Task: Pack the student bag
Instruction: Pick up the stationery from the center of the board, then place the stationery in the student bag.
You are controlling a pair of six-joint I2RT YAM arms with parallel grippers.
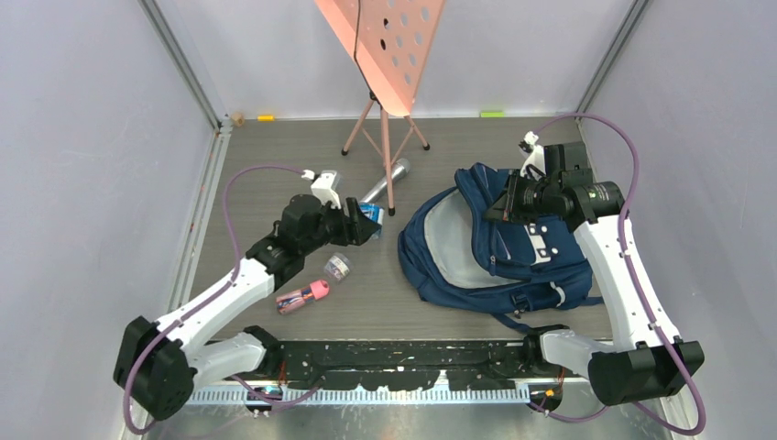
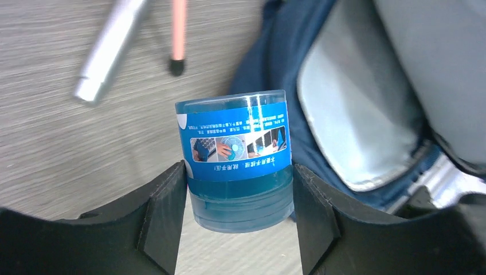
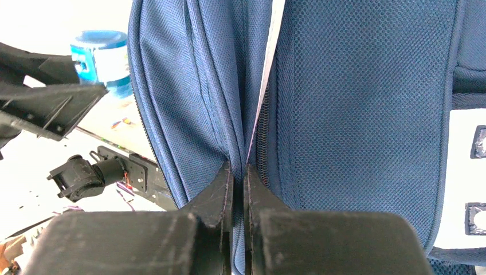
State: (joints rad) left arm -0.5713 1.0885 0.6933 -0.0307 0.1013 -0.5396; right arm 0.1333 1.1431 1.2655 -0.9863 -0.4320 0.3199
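Observation:
The student bag point(image 1: 495, 247) is a big navy backpack lying at the right of the table, its mouth gaping to the left with pale grey lining showing point(image 2: 355, 109). My right gripper point(image 1: 502, 206) is shut on the bag's upper fabric edge beside the zipper point(image 3: 239, 169), holding the mouth up. My left gripper point(image 1: 366, 220) sits just left of the bag, shut on a small blue jar point(image 2: 238, 143) with a printed blue label. Both fingers press the jar's sides, and its base hangs well above the table. The jar point(image 3: 103, 57) also shows past the bag in the right wrist view.
A silver cylinder point(image 1: 385, 179) lies beside a foot of the pink music stand point(image 1: 385, 119) behind the left gripper. A small clear jar point(image 1: 337, 267) and a pink-capped item point(image 1: 302, 297) lie nearer the left arm. A black rail point(image 1: 403, 353) runs along the near edge.

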